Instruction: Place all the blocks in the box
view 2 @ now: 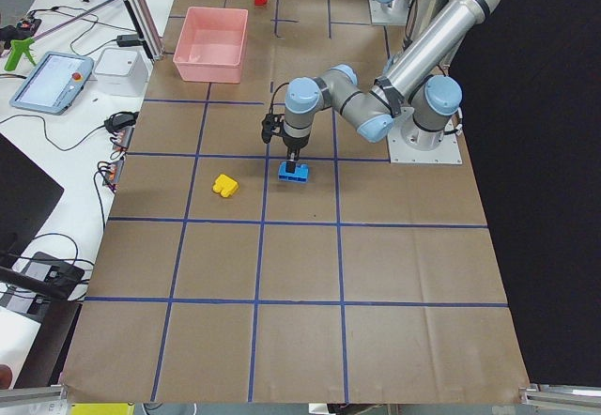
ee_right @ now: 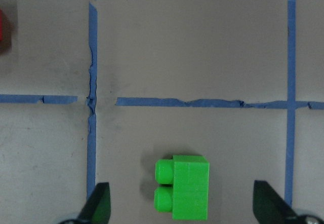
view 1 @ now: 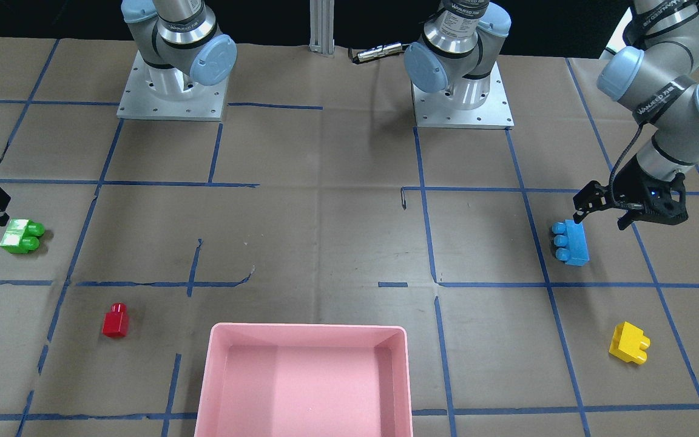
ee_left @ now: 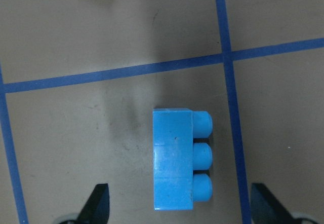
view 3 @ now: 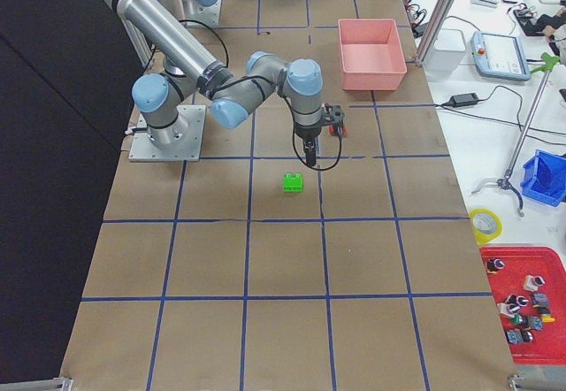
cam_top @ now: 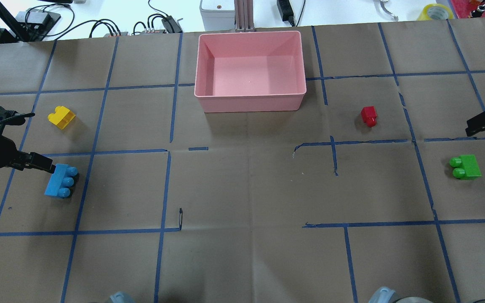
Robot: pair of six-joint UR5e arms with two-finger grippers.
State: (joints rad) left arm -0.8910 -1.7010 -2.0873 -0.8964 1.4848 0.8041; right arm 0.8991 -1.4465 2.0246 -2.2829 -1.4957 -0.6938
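The pink box (cam_top: pixel 251 102) stands empty at the table's far middle edge, at the bottom of the front view (view 1: pixel 308 328). Every block lies on the table outside it. My left gripper (view 1: pixel 605 211) is open and hovers over the light-blue block (cam_top: pixel 60 182); in the left wrist view the gripper (ee_left: pixel 182 206) straddles that block (ee_left: pixel 174 158). The yellow block (cam_top: pixel 61 116) lies beyond it. My right gripper (ee_right: pixel 183 206) is open above the green block (ee_right: pixel 185 193), which also shows in the overhead view (cam_top: pixel 465 167). The red block (cam_top: pixel 369 115) lies between the green block and the box.
Brown paper with blue tape lines covers the table. Both arm bases (view 1: pixel 172 91) stand at the robot's edge. Cables and devices (cam_top: pixel 158 23) lie beyond the far edge behind the box.
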